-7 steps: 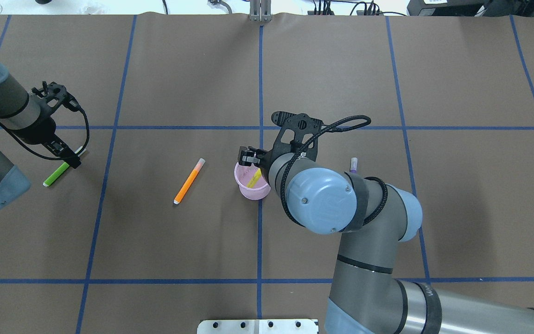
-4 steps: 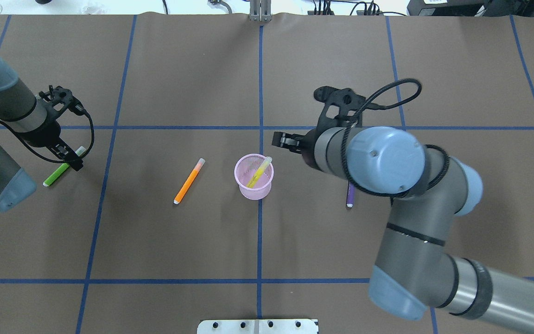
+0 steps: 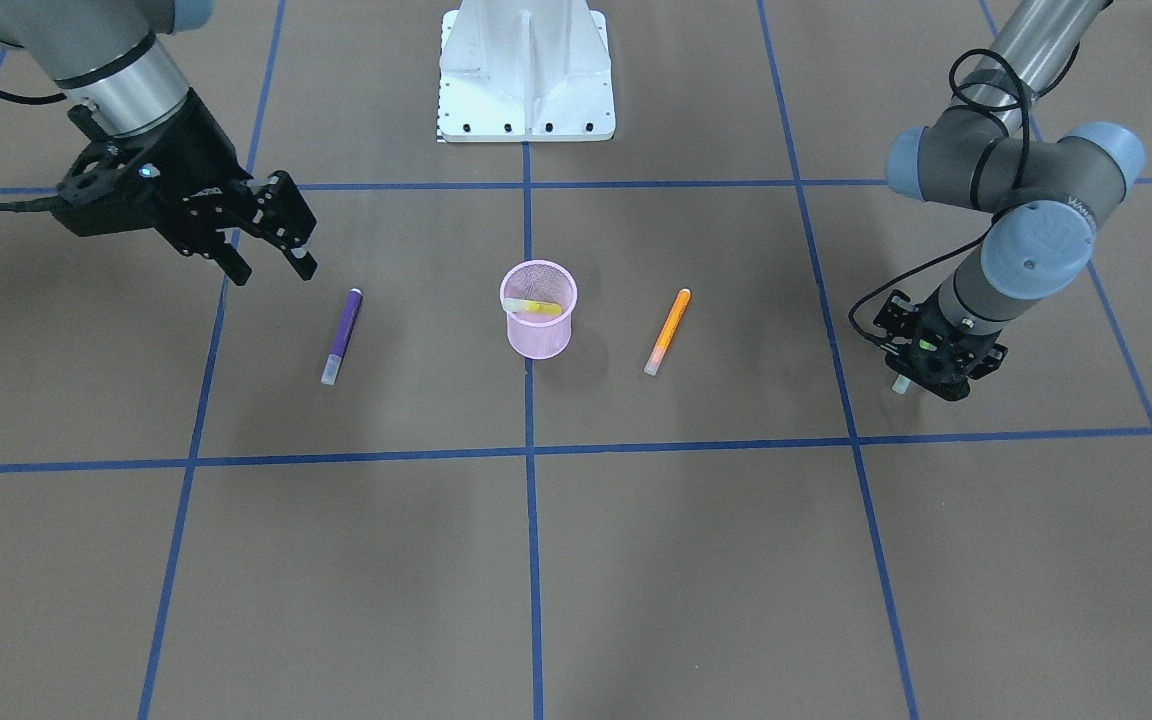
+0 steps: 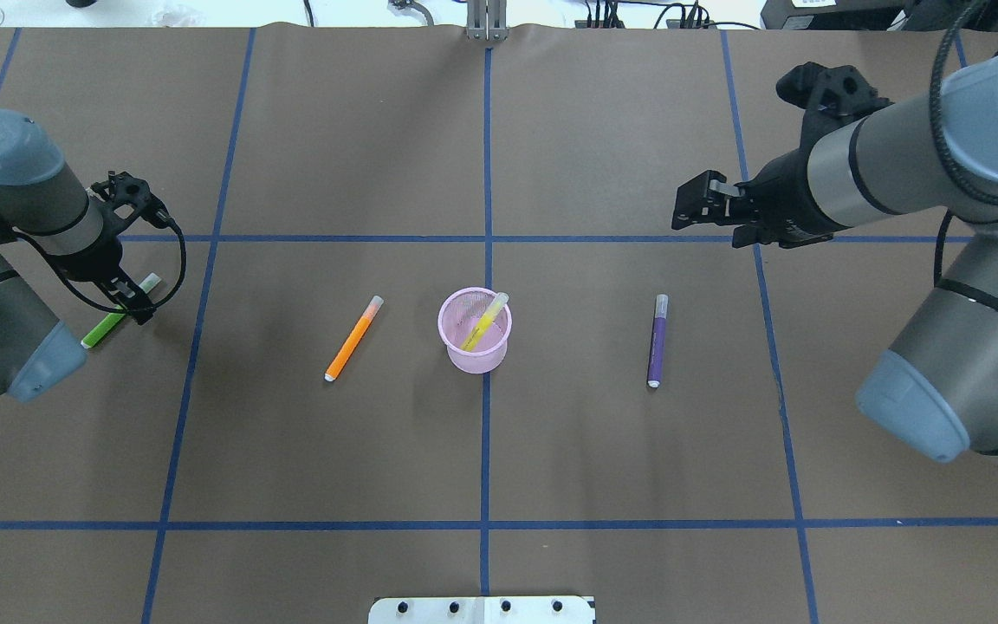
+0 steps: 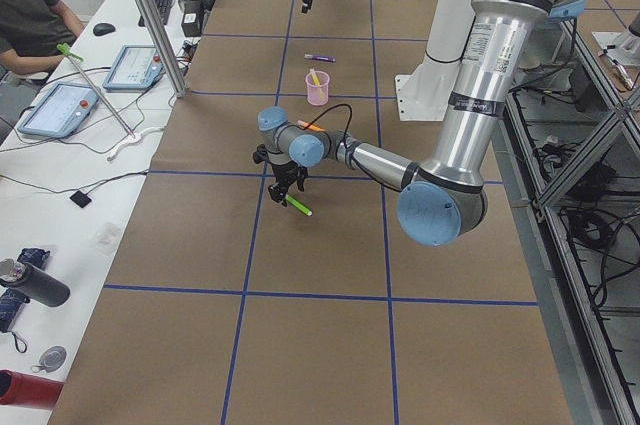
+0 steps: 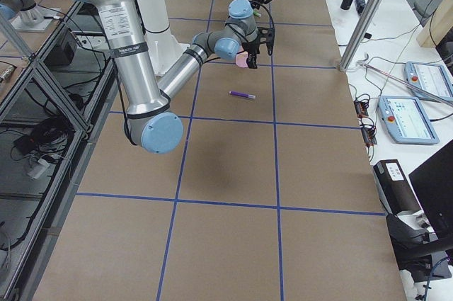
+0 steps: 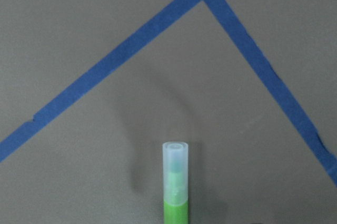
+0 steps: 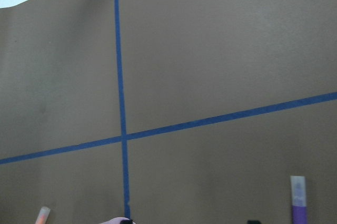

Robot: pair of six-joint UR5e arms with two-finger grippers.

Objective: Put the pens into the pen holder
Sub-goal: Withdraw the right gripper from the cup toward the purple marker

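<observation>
Right tool (image 3: 274,270): jaws spread wide, empty (front-facing view). Left tool (image 4: 135,305) straddles the slim green pen (image 4: 103,329); closure cannot be determined. Front-facing view shows the pen's pale cap and a bit of green; overhead shows its body. Yellow pen (image 4: 483,322) leans inside the pink wire-mesh cup (image 4: 477,362), centre of the brown bench (image 4: 551,451).

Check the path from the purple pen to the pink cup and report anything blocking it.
Nothing visible blocks it. Only bare table lies between the purple pen and the pen holder; the orange pen lies on the holder's opposite side, and the yellow pen is already inside.
</observation>
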